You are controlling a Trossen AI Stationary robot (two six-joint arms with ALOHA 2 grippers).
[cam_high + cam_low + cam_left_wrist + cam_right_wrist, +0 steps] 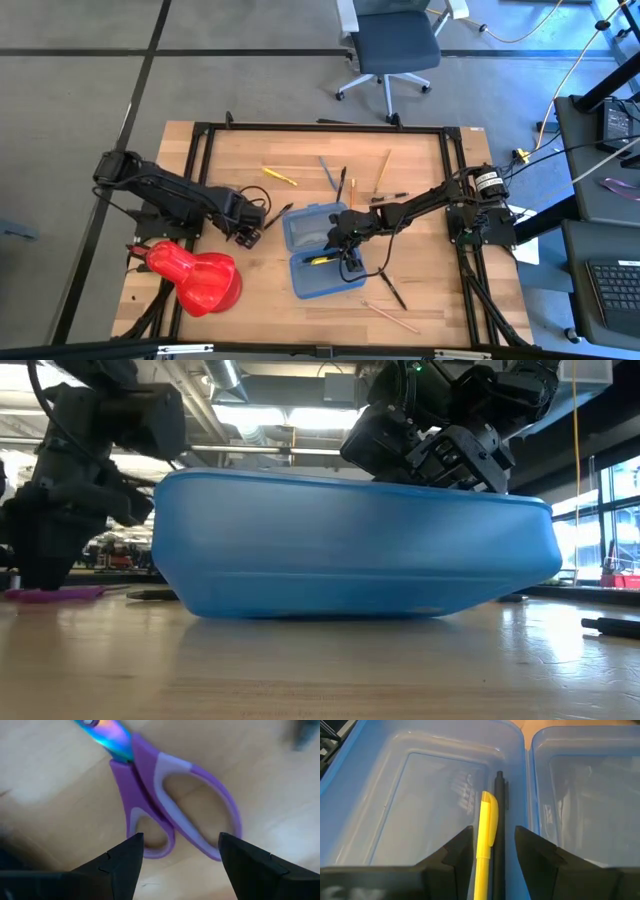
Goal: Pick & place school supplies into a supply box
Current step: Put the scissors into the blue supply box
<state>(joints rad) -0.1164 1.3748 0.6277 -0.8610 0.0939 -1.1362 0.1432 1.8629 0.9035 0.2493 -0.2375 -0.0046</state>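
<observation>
Purple-handled scissors (pixel 170 815), left of centre on the table: left pincer (pixel 181 852) spread over handles. Translucent blue plastic supply box (pixel 322 250), centre: right pincer (pixel 493 845) apart over yellow pen (pixel 486 840). Risk: smooth handles slipping.

I have two pincers: the left pincer (pixel 177 845) and the right pincer (pixel 492 840). There is one blue box (pixel 300 228), with two halves. Inside it I count two things: one yellow pen (pixel 487 827) and one black pen (pixel 500 815). There is one pair of purple scissors (pixel 172 805). Loose on the tabletop (pixel 430 250) I count one more yellow pen (pixel 280 176), one blue pen (pixel 327 172), two plain wooden pencils (pixel 382 172) and at least three black pens (pixel 392 290); one thin orange stick (pixel 352 190) may be another pencil, I cannot tell. There is one red blob (pixel 195 275). Beyond the tabletop stands one office chair (pixel 395 45).
</observation>
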